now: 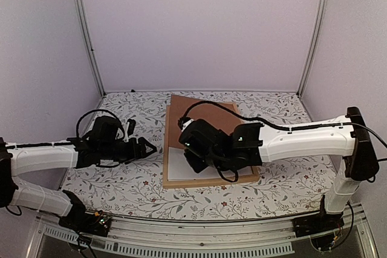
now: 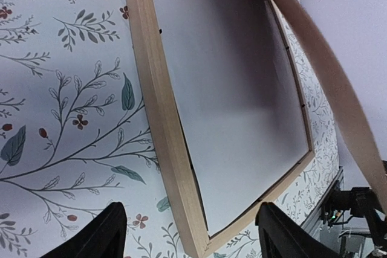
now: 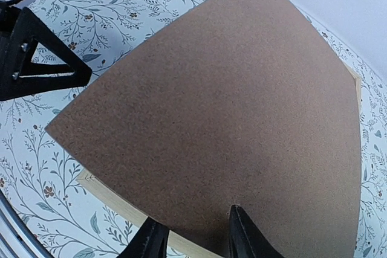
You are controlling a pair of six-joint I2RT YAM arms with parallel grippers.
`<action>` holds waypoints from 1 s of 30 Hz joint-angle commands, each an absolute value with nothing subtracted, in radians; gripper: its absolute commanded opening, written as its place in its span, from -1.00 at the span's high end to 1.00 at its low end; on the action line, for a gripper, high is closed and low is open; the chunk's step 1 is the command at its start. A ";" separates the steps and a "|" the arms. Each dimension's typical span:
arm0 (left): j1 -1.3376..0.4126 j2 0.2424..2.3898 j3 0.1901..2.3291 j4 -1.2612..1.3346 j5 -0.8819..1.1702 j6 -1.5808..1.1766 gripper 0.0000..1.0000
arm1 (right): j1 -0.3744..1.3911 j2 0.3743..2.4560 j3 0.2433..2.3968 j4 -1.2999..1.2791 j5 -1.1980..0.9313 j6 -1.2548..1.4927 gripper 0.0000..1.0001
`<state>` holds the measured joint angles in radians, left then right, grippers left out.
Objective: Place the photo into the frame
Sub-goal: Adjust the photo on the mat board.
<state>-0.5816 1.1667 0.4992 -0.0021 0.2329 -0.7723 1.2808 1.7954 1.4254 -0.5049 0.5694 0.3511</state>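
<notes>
Looks mostly done — photo (image 2: pixel 242 107) face-down inside frame (image 2: pixel 158 119), backing board (image 3: pixel 230 101) tilted above; left fingers (image 2: pixel 103 237) open, right fingers (image 3: pixel 248 240) part open.

1. This is a lab-style robot test cell: a left arm (image 1: pixel 42 155) and a right arm (image 1: pixel 308 140) are bolted to a metal rail (image 1: pixel 199 234) at the near edge.
2. Plain pale walls (image 1: pixel 199 28) and aluminium posts (image 1: pixel 84 28) close in the left, right and far sides.
3. A floral-covered table (image 1: pixel 139 191) lies under arms with exposed cables (image 1: pixel 242 116).
</notes>
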 commanded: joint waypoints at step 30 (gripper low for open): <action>-0.799 1.685 0.844 -0.250 -0.061 -0.617 -0.57 | 1.228 1.696 1.364 -0.458 0.578 0.375 0.37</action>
<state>-0.7792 1.6566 0.8127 -0.2085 0.0032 -0.6350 1.2495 1.7363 1.3788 -0.4808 0.5617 0.3511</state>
